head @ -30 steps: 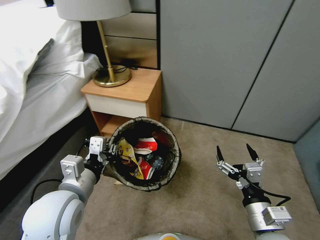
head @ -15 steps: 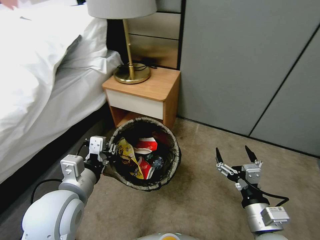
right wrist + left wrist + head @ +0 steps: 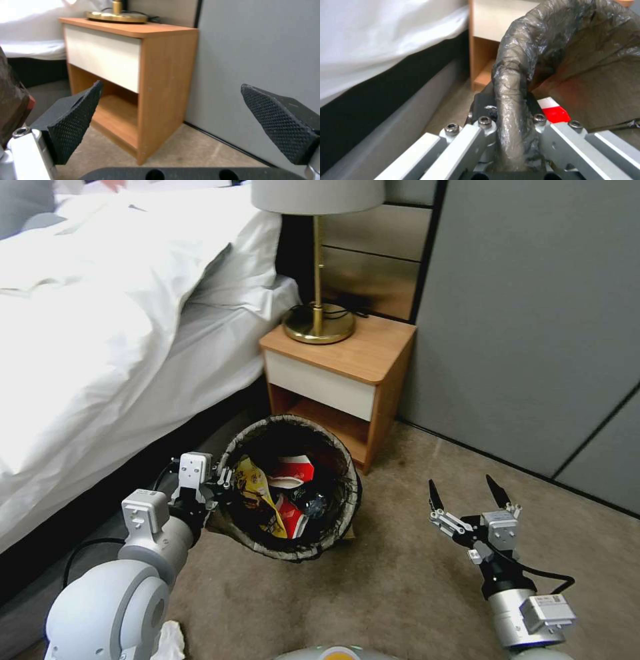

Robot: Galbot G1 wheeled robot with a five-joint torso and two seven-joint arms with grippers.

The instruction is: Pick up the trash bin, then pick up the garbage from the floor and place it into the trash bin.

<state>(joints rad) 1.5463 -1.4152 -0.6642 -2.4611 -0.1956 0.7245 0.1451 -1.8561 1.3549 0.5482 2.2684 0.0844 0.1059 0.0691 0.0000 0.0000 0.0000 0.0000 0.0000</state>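
Head view: the trash bin [image 3: 291,490] is being held by its rim, above the carpet beside the bed, in the closed left pincer [image 3: 223,478]. The right pincer [image 3: 463,488] is being kept wide open and empty. The bin could be tipped if the thin rim slips.

A brass lamp [image 3: 319,313] stands on the nightstand's [image 3: 340,373] back left corner, beside the bed [image 3: 113,333].

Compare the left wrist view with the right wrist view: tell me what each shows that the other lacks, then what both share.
Left wrist alone: the left gripper clamped on the trash bin at its liner-covered rim.

Right wrist alone: the right gripper open with nothing between its fingers, and the brass lamp base.

Both: the wooden nightstand, white bedding and carpet.
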